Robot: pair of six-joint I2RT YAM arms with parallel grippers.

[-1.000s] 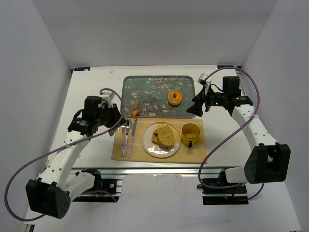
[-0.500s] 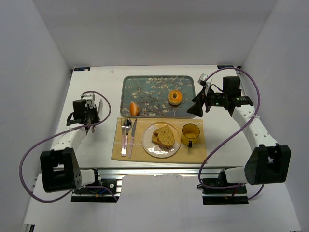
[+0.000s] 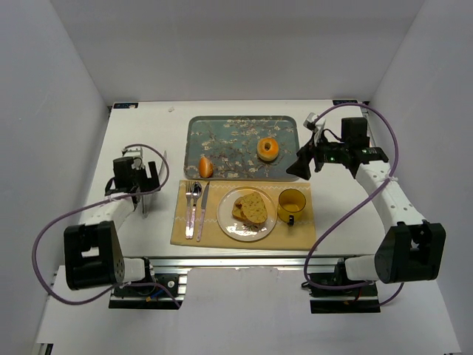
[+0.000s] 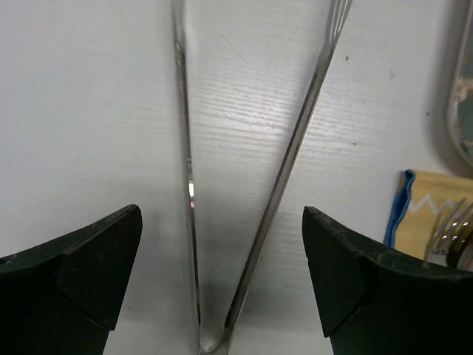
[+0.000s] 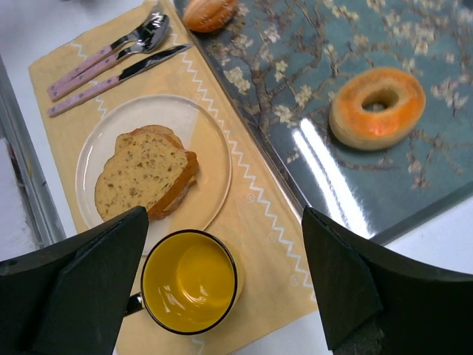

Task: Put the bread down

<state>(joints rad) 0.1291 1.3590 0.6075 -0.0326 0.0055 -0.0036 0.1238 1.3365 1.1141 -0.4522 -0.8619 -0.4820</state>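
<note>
In the top external view the bread (image 3: 250, 207) is seen lying on the plate (image 3: 228, 226), its slices overlapping. The left gripper (image 4: 222, 222), above the tongs (image 4: 295, 133), and the right gripper (image 5: 225, 214) are both held apart, empty. Placing is judged done, and only withdrawal is called for.

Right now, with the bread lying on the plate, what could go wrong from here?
1. The bread slices overlap on the plate, so a nudge could slide the upper one off.
2. The mug stands close beside the plate. The right jaws, open above, might clip it if they come down.
</note>
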